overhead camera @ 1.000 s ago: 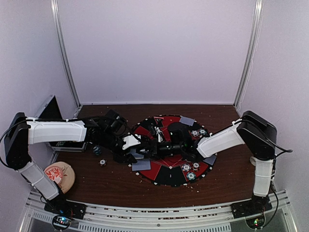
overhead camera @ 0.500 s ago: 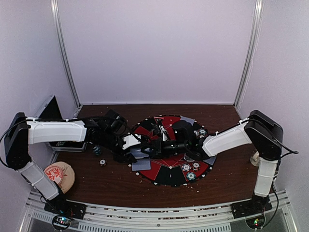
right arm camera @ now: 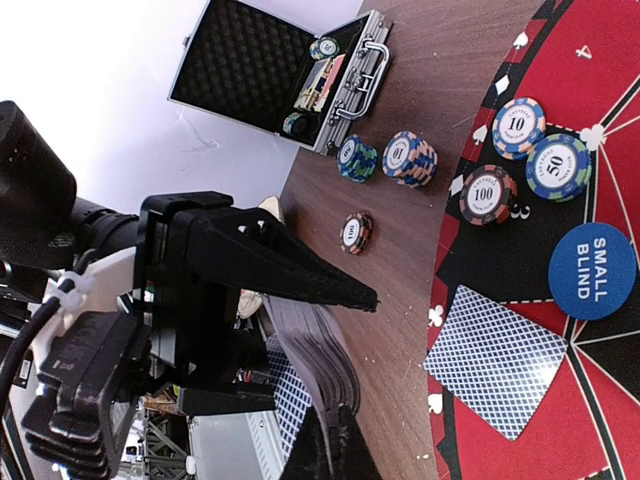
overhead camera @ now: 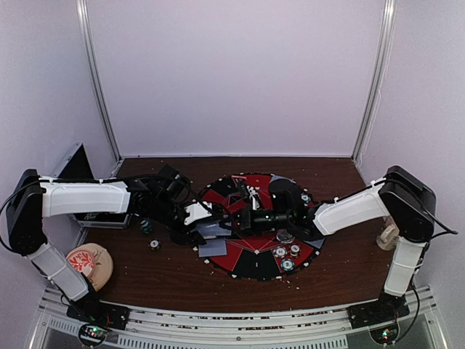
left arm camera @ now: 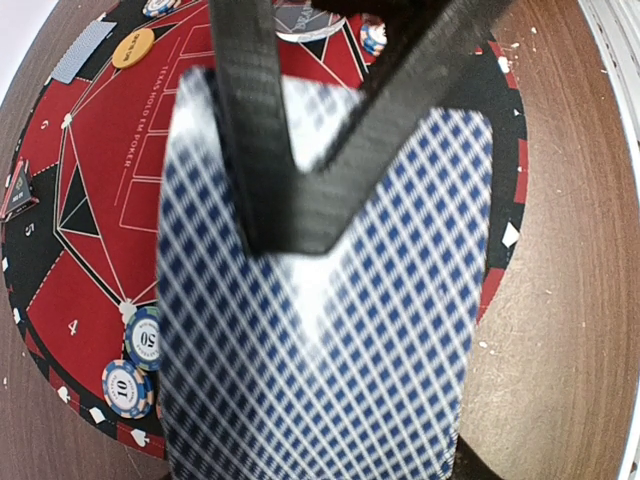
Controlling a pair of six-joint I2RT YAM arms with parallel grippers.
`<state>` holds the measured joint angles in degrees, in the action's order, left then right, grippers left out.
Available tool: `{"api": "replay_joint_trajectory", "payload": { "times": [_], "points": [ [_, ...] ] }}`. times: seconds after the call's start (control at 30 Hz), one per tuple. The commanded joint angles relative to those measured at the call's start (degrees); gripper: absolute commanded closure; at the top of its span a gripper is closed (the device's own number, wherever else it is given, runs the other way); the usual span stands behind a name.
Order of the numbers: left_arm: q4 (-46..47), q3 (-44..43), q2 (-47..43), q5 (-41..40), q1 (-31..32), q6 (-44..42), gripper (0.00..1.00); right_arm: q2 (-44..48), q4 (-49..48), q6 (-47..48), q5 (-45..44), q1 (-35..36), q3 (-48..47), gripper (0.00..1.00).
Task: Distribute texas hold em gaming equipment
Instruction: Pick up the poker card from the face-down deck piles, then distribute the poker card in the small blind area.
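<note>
My left gripper (overhead camera: 205, 230) holds a deck of blue-checked playing cards (left arm camera: 330, 370) over the mat's left edge, its black fingers (right arm camera: 260, 270) shut around the stack (right arm camera: 326, 351). My right gripper (overhead camera: 245, 218) reaches across the red-and-black mat (overhead camera: 240, 263) to the deck. Its fingertips (right arm camera: 336, 415) are shut on the edge of the top card, meeting in a V on the card's back (left arm camera: 290, 238). One card (right arm camera: 495, 360) lies face down on the mat beside a blue small-blind button (right arm camera: 592, 271). Chips marked 10 (right arm camera: 518, 128), 50 (right arm camera: 558, 167) and 100 (right arm camera: 487, 194) lie nearby.
An open metal case (right arm camera: 285, 70) stands at the far left with chips inside. Loose chip stacks (right arm camera: 410, 158) and a single chip (right arm camera: 355, 232) lie on the brown table between case and mat. An orange button (left arm camera: 133, 48) and another card (left arm camera: 83, 52) sit across the mat.
My right gripper has drawn back a little to the right with its fingers closed on the top card. The left arm has held still with the deck.
</note>
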<state>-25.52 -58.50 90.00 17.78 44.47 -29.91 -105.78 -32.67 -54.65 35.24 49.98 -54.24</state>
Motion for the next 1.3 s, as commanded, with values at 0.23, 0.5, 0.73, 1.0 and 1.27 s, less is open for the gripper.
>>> {"api": "replay_joint_trajectory", "payload": {
  "times": [0.23, 0.5, 0.73, 1.0, 1.27],
  "points": [
    [1.08, 0.37, -1.38, 1.45, 0.36, -0.59, 0.47, 6.92, -1.12, -0.86, -1.34, -4.53, 6.24, 1.00],
    [0.88, 1.82, -2.86, -1.21, 0.25, -1.66, 0.47, 9.99, 1.01, 0.90, -3.07, -7.52, 9.20, 1.00],
    [1.03, 4.62, -5.08, -2.63, -2.48, -2.41, 0.47, 1.90, -2.07, -0.38, -1.19, -6.18, 5.74, 1.00],
    [0.71, 8.73, -10.42, -1.93, -9.15, -3.55, 0.47, -9.48, -4.32, -2.49, 1.87, -1.99, -3.19, 1.00],
    [0.56, 12.28, -13.80, -1.35, -13.28, -4.69, 0.47, -15.13, -4.51, -3.52, 2.82, -0.42, -8.23, 1.00]
  ]
}}
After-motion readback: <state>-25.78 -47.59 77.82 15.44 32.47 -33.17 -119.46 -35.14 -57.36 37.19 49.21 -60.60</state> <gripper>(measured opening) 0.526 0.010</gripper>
